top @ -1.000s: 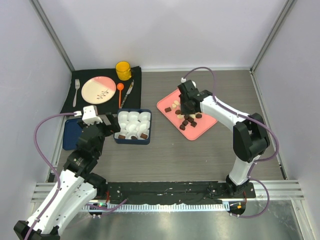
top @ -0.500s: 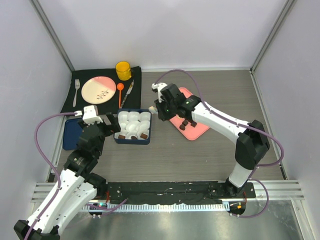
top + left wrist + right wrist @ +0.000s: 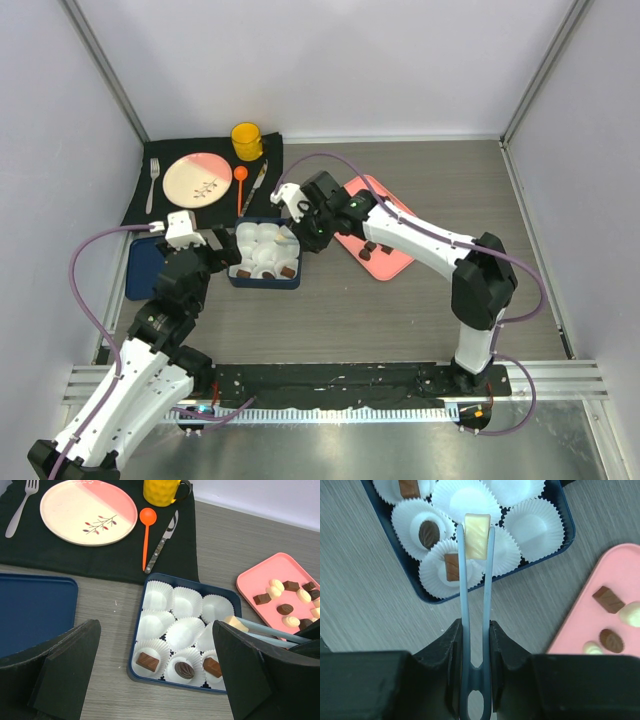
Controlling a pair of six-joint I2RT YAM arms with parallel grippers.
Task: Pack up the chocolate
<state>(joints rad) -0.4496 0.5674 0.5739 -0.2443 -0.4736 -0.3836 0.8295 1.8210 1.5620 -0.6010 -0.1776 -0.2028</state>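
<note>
**A:** Where are we? Start at the right jaws.

**B:** We have the right jaws pressed in on a pair of blue tongs. The tips of the tongs pinch one cream chocolate. It hangs over the blue box, above an empty paper cup in the middle row, and is not yet let go.

**A:** And around it?

**B:** In the right wrist view, from 8 to 10 o'clock of the held piece, we see three dark chocolates. Each sits in its own cup, so one row is filled. The other six cups look empty to us.

**A:** So how far along?

**B:** We judge about a third packed, with the fourth piece ready to drop. That would leave five cups to fill.

**A:** Is there enough supply?

**B:** From above, the pink tray lies at 3 o'clock of the box, just beside it. It carries loose chocolates, dark and cream mixed, and we think that is enough for the rest.

**A:** And the left jaws?

**B:** They are spread wide and hold nothing, hovering over the bench at the box's 9 o'clock side. Beyond them, also at 9 o'clock, lies a flat dark-blue panel. We suspect it is the lid, so closing the box may also remain.
</note>
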